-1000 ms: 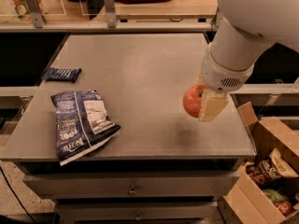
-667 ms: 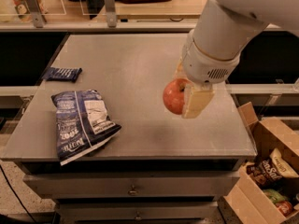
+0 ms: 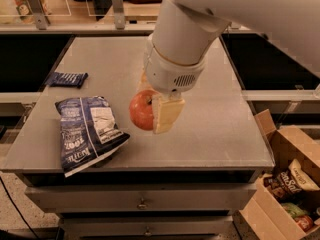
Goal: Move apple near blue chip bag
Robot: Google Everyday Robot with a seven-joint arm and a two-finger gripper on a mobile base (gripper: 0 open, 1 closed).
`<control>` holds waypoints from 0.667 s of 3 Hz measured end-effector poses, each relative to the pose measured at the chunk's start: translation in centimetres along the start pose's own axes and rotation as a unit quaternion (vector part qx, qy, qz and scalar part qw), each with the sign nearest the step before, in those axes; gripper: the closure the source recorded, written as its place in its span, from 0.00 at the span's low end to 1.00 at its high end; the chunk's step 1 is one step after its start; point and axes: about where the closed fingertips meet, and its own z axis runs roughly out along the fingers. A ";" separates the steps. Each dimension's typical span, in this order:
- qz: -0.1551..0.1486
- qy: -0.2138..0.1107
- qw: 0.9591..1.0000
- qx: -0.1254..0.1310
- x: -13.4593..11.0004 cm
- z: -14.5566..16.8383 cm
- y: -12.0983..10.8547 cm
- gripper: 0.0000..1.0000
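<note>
The round red-orange apple (image 3: 141, 109) is held in my gripper (image 3: 152, 111), whose cream-coloured fingers (image 3: 167, 115) are shut on it, above the grey table (image 3: 220, 129). The large crumpled blue chip bag (image 3: 87, 131) with a white label panel lies flat near the table's front left corner. The apple hangs just right of the bag's upper right edge, a short gap between them. My white arm comes down from the upper right and hides the table's middle.
A small flat dark blue wrapper (image 3: 66, 79) lies at the table's left edge. An open cardboard box (image 3: 290, 184) with snack packs stands on the floor at the right. Drawers sit under the table's front edge.
My gripper has carried the apple leftward across the table, from the right side to close beside the blue chip bag. The bag and wrapper have not moved.
</note>
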 end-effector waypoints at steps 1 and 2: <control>-0.014 -0.008 1.000 -0.020 -2.1 2.5 -0.2 1.00; -0.019 -0.011 0.999 -0.038 -3.7 5.1 -0.4 1.00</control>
